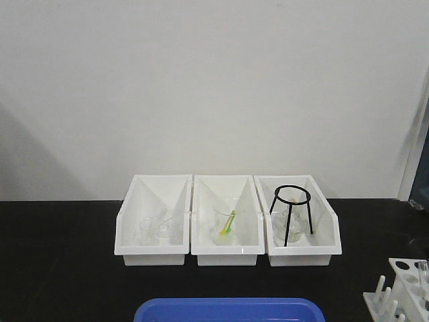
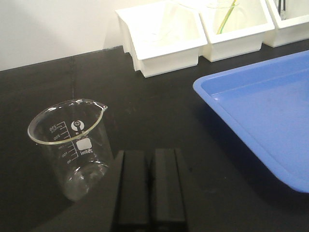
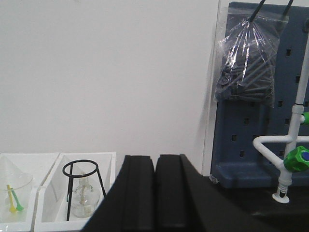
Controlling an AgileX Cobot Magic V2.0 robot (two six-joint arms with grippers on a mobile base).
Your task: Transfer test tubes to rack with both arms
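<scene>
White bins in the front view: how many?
3, in a row at the back of the black bench: left bin with clear glassware, middle bin with a beaker and green-yellow sticks, right bin with a black tripod stand. None looks hidden.

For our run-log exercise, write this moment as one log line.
left gripper: shut, empty, beside beaker | right gripper: shut, empty | rack: front view's lower right | tubes moved: cannot tell

White rack, three white bins, blue tray, black tabletop, black tripod
</scene>
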